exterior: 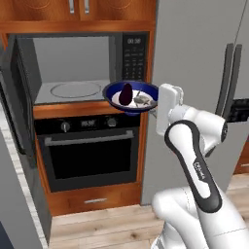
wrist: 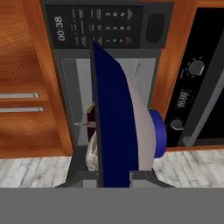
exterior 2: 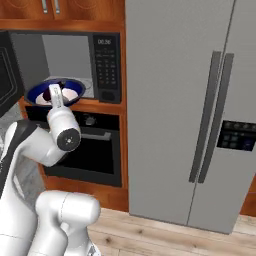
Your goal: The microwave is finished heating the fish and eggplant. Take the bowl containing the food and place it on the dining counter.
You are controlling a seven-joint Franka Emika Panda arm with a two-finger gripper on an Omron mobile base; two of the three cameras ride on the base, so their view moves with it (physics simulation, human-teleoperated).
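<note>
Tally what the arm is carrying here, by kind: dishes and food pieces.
Bowl: 1, blue, gripped at its rim by the gripper
Eggplant: 1
Fish: 1
Total: 3

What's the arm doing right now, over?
Gripper shut on bowl rim. Bowl with eggplant and fish out of open microwave. Nothing in the way.

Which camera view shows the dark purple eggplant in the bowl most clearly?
The left base view: the dark purple egg-shaped eggplant stands unobstructed. In the right base view the hand partly hides it; the hand view shows a sliver.
</note>
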